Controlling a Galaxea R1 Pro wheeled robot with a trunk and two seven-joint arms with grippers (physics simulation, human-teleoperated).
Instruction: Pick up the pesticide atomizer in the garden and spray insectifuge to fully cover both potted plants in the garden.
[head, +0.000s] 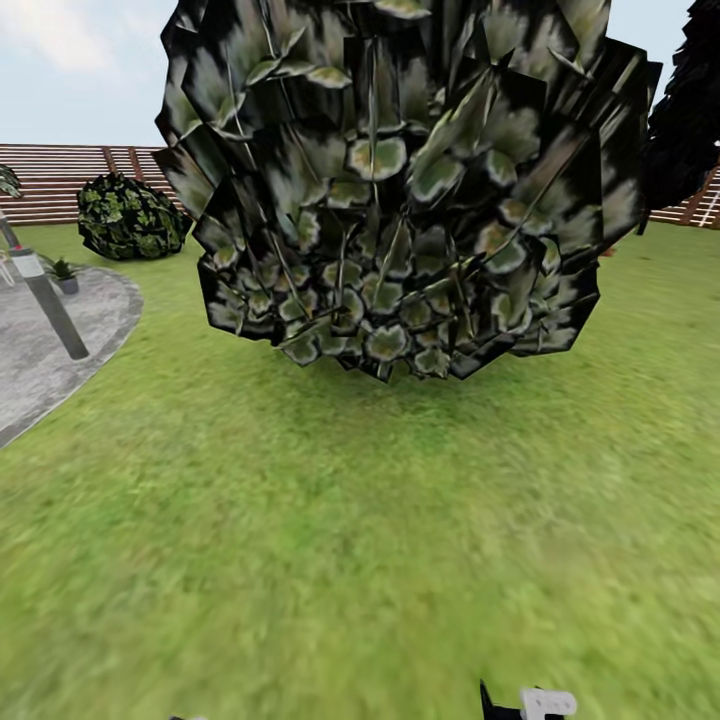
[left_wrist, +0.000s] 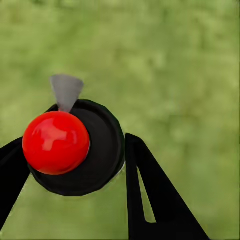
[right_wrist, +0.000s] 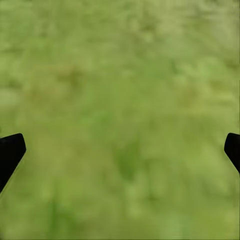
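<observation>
Pesticide atomizer (left_wrist: 70, 147), unlabelled, gripped between left jaws over lawn (right_wrist: 120, 100); right jaws spread wide.

My left tool (left_wrist: 75, 165) holds the pesticide atomizer (left_wrist: 95, 150), its black fingers (left_wrist: 150, 190) pressed against either side of the round black body. A glossy red knob (left_wrist: 56, 142) sits on it, a grey nozzle (left_wrist: 65, 91) beyond, over blurred green lawn (left_wrist: 175, 65).

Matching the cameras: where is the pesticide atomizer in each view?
Head view: cannot tell; bottom-left sliver too small.
Left wrist view: atomizer left of centre, in the left gripper.
Right wrist view: lawn between the right gripper's open fingertips.
Shared landmark: the lawn.
</observation>
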